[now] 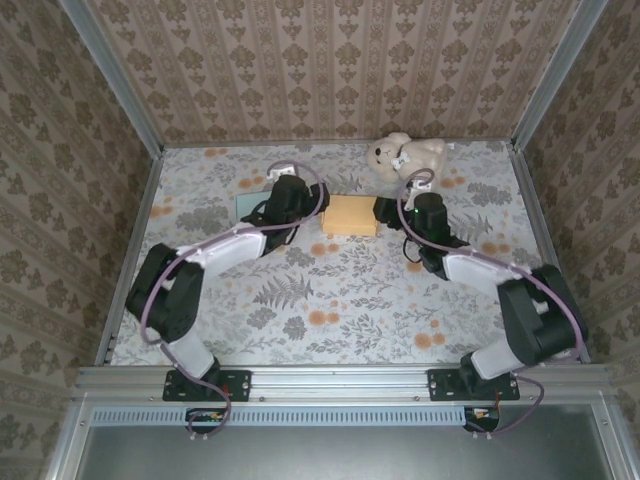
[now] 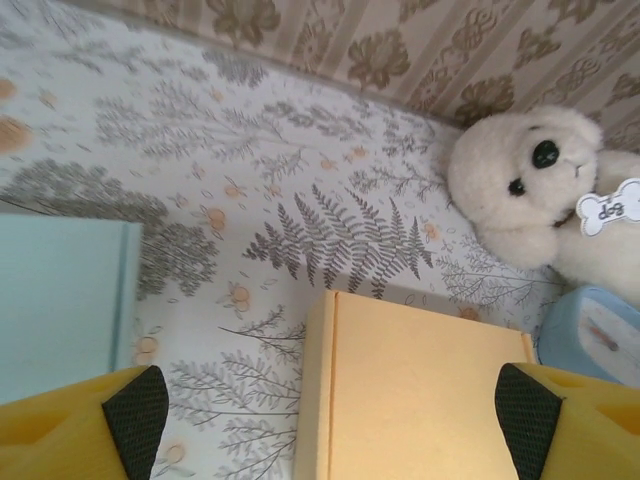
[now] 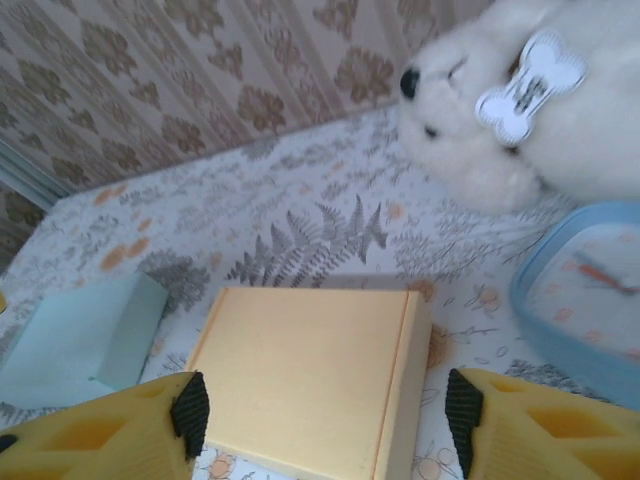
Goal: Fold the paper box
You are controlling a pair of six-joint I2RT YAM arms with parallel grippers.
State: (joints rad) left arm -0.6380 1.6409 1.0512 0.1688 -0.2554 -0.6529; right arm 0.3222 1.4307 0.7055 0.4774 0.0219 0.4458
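Yellow left claw: jaws wide, empty, paper box below and beyond pads, untouched | right claw: open, empty, above and to the right of same box | ahead: plush dog; blue clock beside right pad | risk, judged: an uneven squeeze may dent the cardboard or shove box into clock.

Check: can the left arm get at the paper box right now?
Probably yes. The left gripper is open, with the paper box below and beyond its pads and nothing in between; the plush dog and blue clock lie beyond.
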